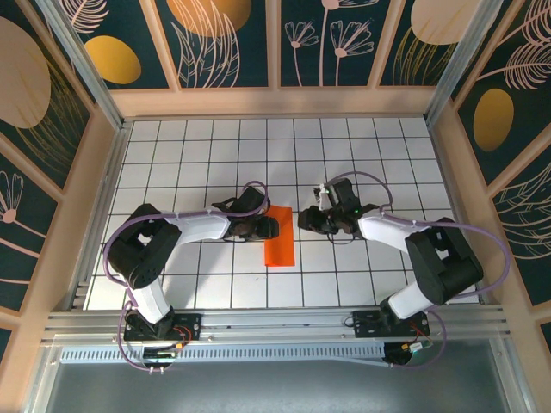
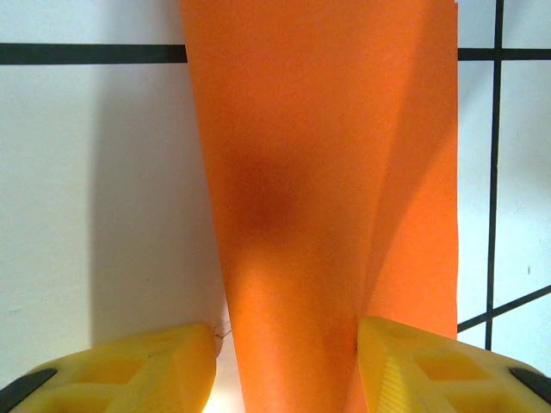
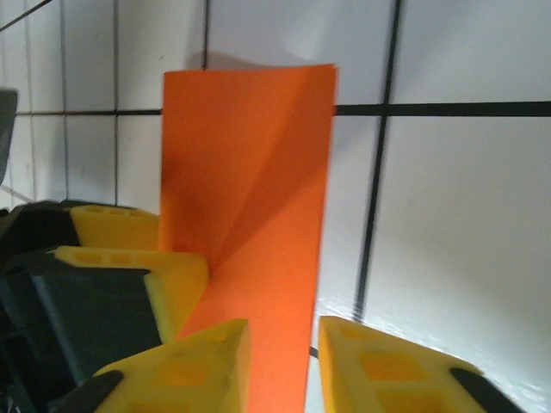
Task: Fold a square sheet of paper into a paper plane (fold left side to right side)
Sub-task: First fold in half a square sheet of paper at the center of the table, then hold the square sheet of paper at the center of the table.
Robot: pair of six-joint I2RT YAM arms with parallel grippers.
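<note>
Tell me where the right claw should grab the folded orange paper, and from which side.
Probably its right long edge, towards the far end, coming in low from the right. The paper lies flat as a narrow strip, the left claw sits over its left side, and the right claw faces the right edge, open.

A robot test booth — gridded white tabletop [image 1: 198, 146], floral wall panels [image 1: 224, 43], aluminium mounting rail [image 1: 275, 323].
</note>
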